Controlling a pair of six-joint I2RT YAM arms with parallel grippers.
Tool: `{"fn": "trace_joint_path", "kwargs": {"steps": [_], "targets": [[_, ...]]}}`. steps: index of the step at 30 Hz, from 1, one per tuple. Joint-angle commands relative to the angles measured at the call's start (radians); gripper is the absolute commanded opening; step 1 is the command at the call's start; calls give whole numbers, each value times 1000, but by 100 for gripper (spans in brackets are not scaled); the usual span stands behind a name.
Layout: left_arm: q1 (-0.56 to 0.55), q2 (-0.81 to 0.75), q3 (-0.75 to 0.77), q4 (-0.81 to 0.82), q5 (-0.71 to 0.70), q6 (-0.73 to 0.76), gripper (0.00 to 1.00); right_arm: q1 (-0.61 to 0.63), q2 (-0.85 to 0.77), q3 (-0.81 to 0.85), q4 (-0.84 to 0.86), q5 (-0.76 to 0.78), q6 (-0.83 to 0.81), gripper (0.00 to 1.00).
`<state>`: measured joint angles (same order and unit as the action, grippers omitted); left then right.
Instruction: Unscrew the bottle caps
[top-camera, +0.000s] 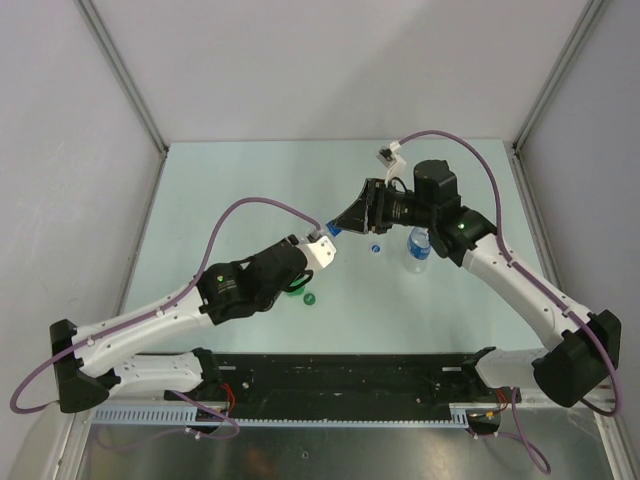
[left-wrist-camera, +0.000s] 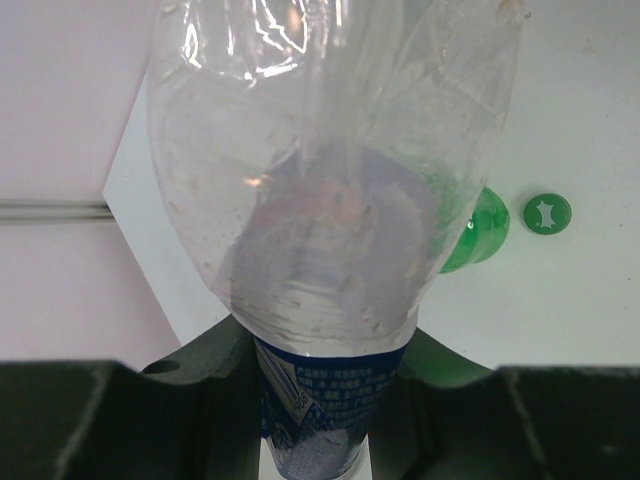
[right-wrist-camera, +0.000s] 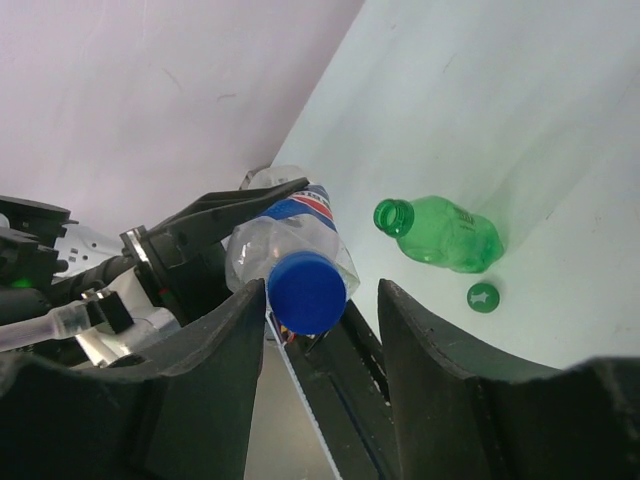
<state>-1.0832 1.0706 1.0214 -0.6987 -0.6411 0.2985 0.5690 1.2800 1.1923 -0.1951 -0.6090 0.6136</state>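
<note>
My overhead feed shows a pale mint-green desk (top-camera: 250, 180), matte and evenly lit, with only soft shadows lying on it. Plain pale grey panels close it in on three sides: a back wall (top-camera: 340, 60), a left wall (top-camera: 50, 150) and a right wall (top-camera: 600, 140). Slim metal posts (top-camera: 125, 75) run up the two rear corners. Along the near edge I see a black rail (top-camera: 350, 372). Below it a white slotted strip (top-camera: 290, 412) sits on bare brushed metal (top-camera: 330, 450). On my wrist feeds the wall looks faintly lilac.
</note>
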Motion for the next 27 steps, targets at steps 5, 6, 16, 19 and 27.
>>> {"fn": "trace_joint_path", "kwargs": {"steps": [5, 6, 16, 19, 27], "targets": [[-10, -16, 39, 18, -32, 20, 0, 10, 29, 41, -8, -20, 10, 50], [-11, -15, 39, 18, -32, 20, 0, 11, 30, 41, -2, -24, 14, 48], [-14, -13, 36, 19, -47, 21, 0, 40, 48, 41, 89, -101, 63, 34], [-14, -14, 34, 19, -50, 21, 0, 49, 55, 41, 111, -123, 69, 18], [-13, -62, 40, 22, 22, 12, 0, 71, 29, 39, 117, -137, 23, 0]]}}
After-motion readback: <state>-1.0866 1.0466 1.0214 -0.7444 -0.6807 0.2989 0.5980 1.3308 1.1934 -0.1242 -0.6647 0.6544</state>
